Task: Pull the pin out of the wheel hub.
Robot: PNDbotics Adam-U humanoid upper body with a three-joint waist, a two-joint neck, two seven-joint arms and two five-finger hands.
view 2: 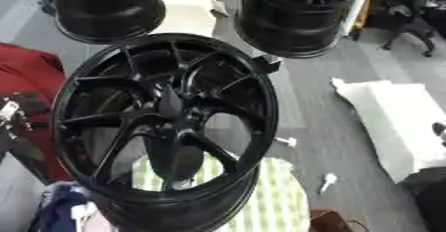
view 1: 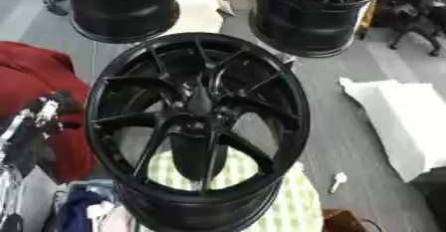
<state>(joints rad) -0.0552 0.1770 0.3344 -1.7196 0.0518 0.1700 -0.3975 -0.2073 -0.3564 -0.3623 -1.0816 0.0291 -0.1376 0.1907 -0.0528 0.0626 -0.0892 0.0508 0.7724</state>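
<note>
The wheel hub (view 1: 198, 126) stands tilted on a checked cloth (view 1: 287, 201) right before me, its dark centre hiding any pin, and my left hand (view 1: 39, 119) waits beside its left rim, fingers unreadable, so I judge drawing that hand back from the wheel comes next.

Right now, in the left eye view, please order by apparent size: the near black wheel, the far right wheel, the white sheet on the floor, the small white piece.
1. near black wheel, though it is nearest the camera
2. far right wheel, partly cropped
3. white sheet, also cropped, so ranks 2 and 3 are unsure
4. small white piece
</note>
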